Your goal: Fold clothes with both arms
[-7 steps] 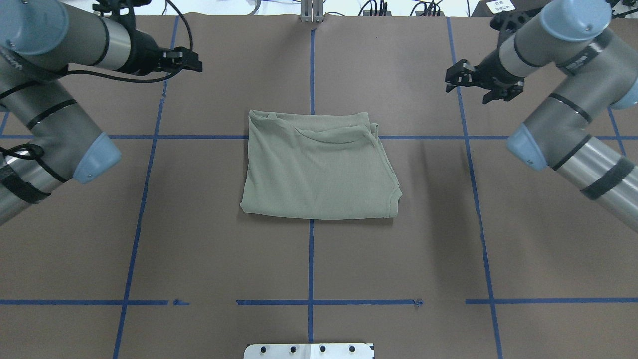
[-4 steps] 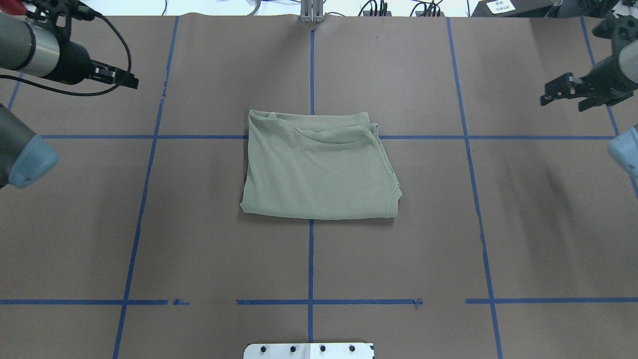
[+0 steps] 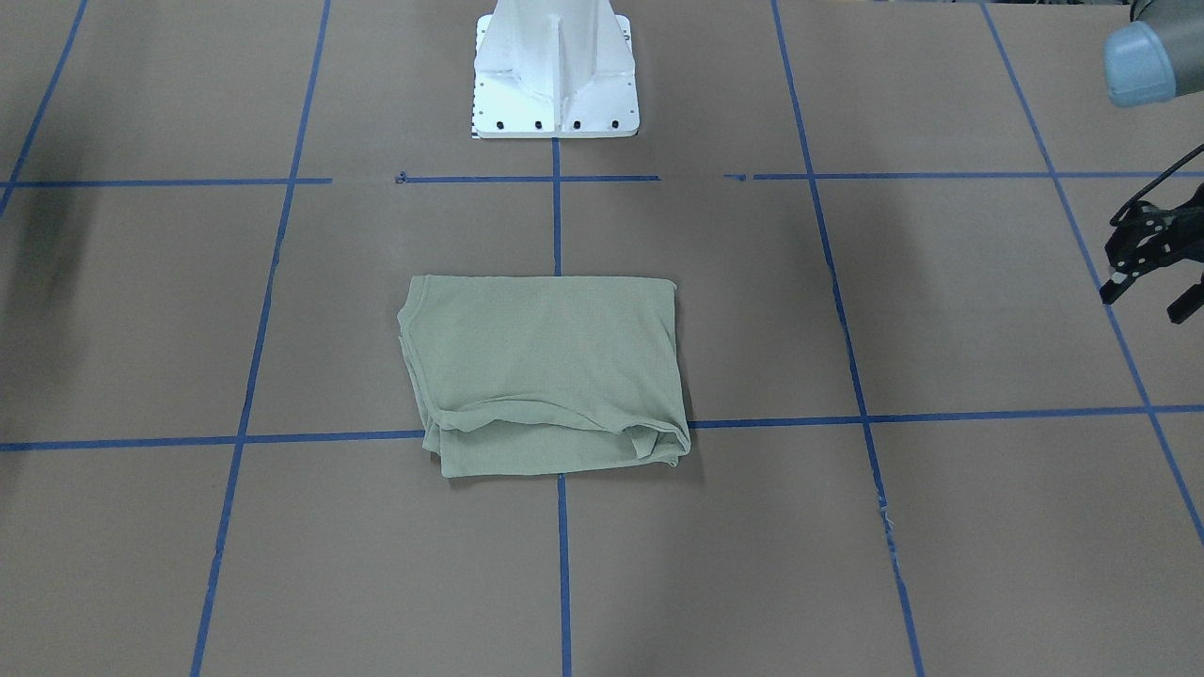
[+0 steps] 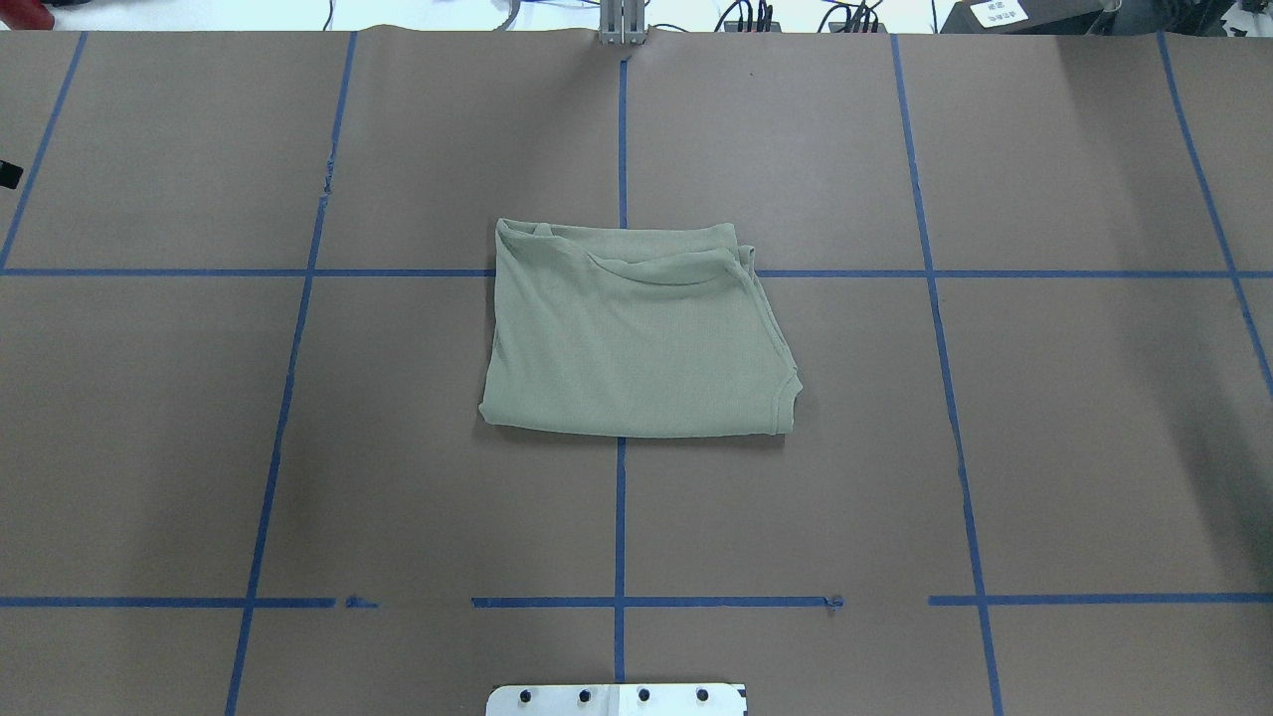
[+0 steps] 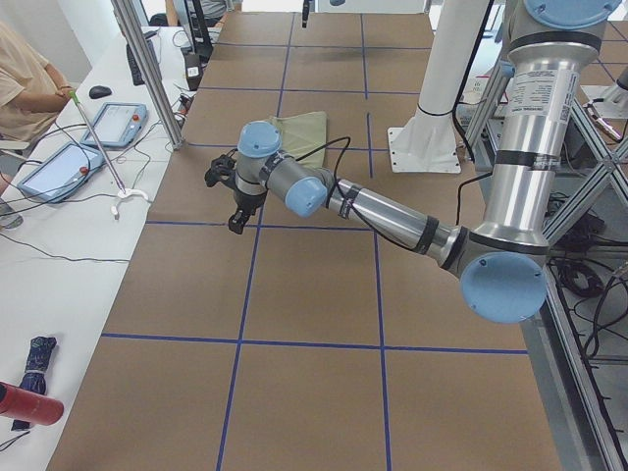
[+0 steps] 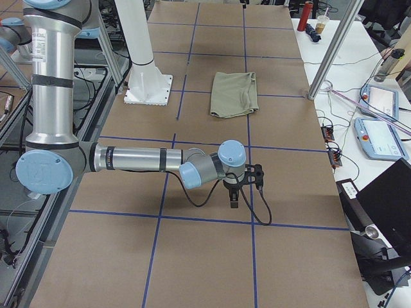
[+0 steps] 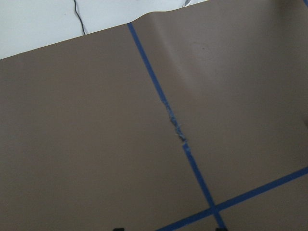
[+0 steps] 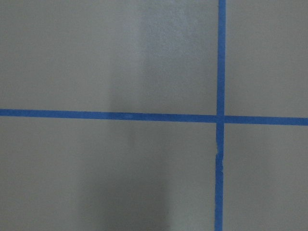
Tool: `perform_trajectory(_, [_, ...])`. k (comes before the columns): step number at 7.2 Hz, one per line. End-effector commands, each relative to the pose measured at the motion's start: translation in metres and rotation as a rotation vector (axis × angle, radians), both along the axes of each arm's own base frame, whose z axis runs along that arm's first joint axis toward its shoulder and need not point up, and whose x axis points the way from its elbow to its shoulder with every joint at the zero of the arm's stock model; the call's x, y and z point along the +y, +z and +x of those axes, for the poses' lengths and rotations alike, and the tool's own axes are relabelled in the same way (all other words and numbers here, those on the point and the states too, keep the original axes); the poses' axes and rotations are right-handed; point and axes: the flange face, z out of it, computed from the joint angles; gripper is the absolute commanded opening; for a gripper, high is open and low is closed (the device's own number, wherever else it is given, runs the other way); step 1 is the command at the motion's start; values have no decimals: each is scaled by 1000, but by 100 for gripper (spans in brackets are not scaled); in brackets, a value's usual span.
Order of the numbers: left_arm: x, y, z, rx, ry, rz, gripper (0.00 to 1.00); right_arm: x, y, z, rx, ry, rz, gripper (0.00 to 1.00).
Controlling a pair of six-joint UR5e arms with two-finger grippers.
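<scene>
You can read no text here. The white label (image 4: 999, 12) past the far right corner of the table (image 4: 398, 497) has dark print, but it is too small. The lettering on the right arm (image 6: 48, 96) is blurred.

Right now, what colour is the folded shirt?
The shirt is plain sage green, clearest in the overhead exterior view.

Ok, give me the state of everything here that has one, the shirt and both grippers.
sage-green shirt: folded into a rectangle, lying flat on the table, held by nothing.
left gripper: open, empty, well off to the shirt's side.
right gripper: away from the shirt; open.
</scene>
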Motion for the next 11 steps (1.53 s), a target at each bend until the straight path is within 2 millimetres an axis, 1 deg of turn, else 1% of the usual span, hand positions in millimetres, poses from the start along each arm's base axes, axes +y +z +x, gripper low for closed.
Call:
perform_trajectory(1, [24,19,-34,-7,-10,-107,84,8,14,26,22,-34,-9,100])
perform_trajectory(2, [39,44,-56,-3,28,-94,84,10,17,31,27,-47,-1,100])
perform_trajectory(3, [57,64,-63,-25,68,-76,99,16,20,36,28,-42,-5,100])
perform_trajectory(4, [73,83,-88,-32,57,-74,99,27,22,39,29,-38,-11,100])
perform_trajectory(5, [74,83,-93,-39,45,-75,99,33,25,41,36,-35,-19,100])
perform_trajectory(6, [75,92,-92,-45,39,-102,99,32,24,41,41,-34,-15,100])
perform_trajectory(7, [75,93,-93,-45,34,-108,99,28,21,40,42,-33,-8,100])
perform_trajectory(8, [74,96,-92,-44,34,-116,99,29,21,40,40,-34,-8,100])
perform_trajectory(10, [75,96,-93,-44,32,-116,99,33,16,42,34,-32,-1,100])
perform_trajectory(11, [74,99,-91,-44,35,-123,99,36,18,44,34,-27,-5,100])
